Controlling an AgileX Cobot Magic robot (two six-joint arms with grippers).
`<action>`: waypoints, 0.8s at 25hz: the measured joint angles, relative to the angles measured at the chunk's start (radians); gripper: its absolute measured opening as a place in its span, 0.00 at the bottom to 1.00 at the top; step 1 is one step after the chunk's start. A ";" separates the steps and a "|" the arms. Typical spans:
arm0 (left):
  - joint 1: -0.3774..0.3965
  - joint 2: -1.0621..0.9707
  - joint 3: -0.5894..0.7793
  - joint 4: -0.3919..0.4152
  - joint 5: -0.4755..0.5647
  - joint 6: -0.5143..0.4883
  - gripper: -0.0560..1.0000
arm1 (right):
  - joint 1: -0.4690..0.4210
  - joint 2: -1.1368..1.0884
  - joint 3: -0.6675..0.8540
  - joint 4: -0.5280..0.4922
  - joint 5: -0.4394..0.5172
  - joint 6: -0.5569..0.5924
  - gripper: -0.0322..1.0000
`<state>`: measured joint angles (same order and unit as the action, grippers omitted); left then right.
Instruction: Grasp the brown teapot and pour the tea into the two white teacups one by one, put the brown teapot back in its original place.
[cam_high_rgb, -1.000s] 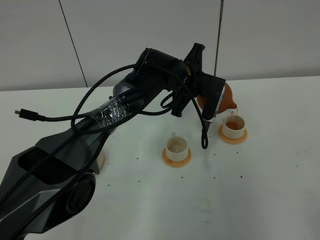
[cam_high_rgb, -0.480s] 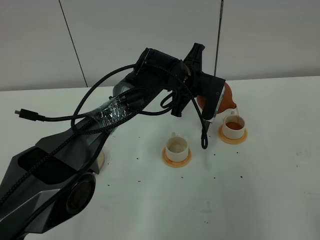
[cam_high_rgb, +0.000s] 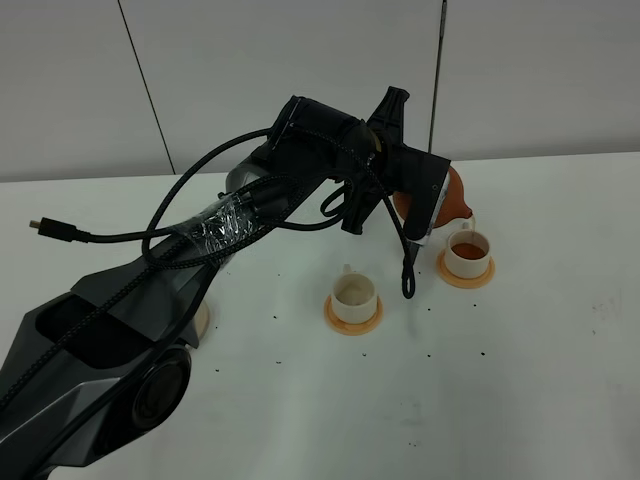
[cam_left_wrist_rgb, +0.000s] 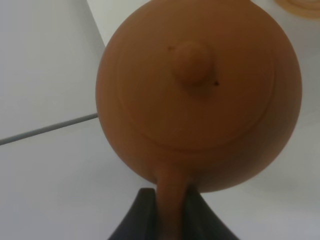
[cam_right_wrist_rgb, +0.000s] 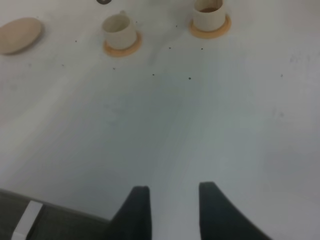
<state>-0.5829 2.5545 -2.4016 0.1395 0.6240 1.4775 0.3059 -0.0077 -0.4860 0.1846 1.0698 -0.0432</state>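
1. reddish-brown clay fills the left wrist view: the brown teapot (cam_left_wrist_rgb: 200, 95) hangs in the air, seen lid-on with its small knob facing the camera; its loop handle runs down between the two dark fingers (cam_left_wrist_rgb: 135, 220) of the left gripper (cam_left_wrist_rgb: 170, 205), which is clamped on that handle
2. from the high exterior view the left arm reaches across the white table (cam_high_rgb: 540, 380) to the right side; the left gripper (cam_high_rgb: 425, 215) holds the brown teapot (cam_high_rgb: 458, 192) tipped, above and just behind the tea-filled teacup (cam_high_rgb: 467, 252); whether tea is running from the spout i cannot tell
3. tea-filled teacup: upright on its orange coaster (cam_high_rgb: 465, 277), brown liquid visible inside
4. second teacup (cam_high_rgb: 354, 292): upright on its own orange coaster (cam_high_rgb: 353, 322), nearer the middle of the table and apart from the first; its inside looks pale cream
5. right gripper (cam_right_wrist_rgb: 173, 187): hovering over bare table near the front edge, jaws apart with only table surface between them, gripping nothing; both cups lie well away from it
6. beige saucer (cam_right_wrist_rgb: 19, 35): flat on the table, well apart from the teapot and beyond the second teacup (cam_right_wrist_rgb: 120, 30) on the side away from the tea-filled teacup (cam_right_wrist_rgb: 209, 15)
7. small dark specks (cam_high_rgb: 428, 354) dot the table; a black cable (cam_high_rgb: 60, 232) hangs off the left arm
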 joint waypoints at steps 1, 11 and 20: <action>0.000 0.000 0.000 -0.001 0.000 0.000 0.21 | 0.000 0.000 0.000 0.000 0.000 0.000 0.26; -0.001 -0.005 0.000 0.000 0.000 0.000 0.21 | 0.000 0.000 0.000 -0.003 0.000 0.000 0.26; -0.003 -0.005 0.000 0.000 0.000 0.000 0.21 | 0.000 0.000 0.000 -0.003 0.000 0.000 0.26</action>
<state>-0.5858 2.5495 -2.4016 0.1395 0.6244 1.4775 0.3059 -0.0077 -0.4860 0.1815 1.0698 -0.0432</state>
